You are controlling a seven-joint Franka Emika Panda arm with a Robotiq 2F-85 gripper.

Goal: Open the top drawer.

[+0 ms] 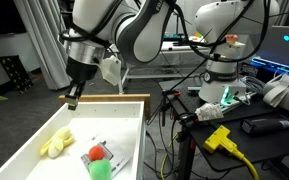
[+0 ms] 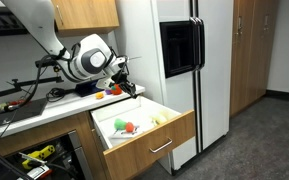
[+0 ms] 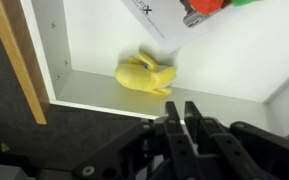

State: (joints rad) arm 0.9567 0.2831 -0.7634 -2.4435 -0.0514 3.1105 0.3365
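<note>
Now, the top drawer (image 2: 168, 134): it is seen standing far out of the cabinet under the counter, with its white floor and walls exposed and its tan front facing into the room.
Drawer handle (image 2: 161, 146): a slim metal bar is seen across the tan front.
Drawer rim (image 3: 18, 62): a light wooden edge is shown along the left of the wrist view, with the white wall just inside it.
Gripper (image 1: 72, 101): it is held above the drawer's far rim, near a back corner, and it is clear of the wood in both exterior views.
Claw state: the fingers (image 3: 174, 122) are seen pressed close together in the wrist view, and nothing is held between them.
Yellow toy (image 3: 146, 75): it is laid on the drawer floor close to a white wall, just ahead of the fingertips in the wrist view.
Red toy (image 1: 97, 153): it is set on the floor nearer the front, touching a green toy (image 1: 102, 170).
White booklet (image 3: 156, 16): it is laid flat under or beside the red toy; which of the two cannot be told.
Refrigerator (image 2: 184, 60): it is placed just beside the open drawer.
</note>
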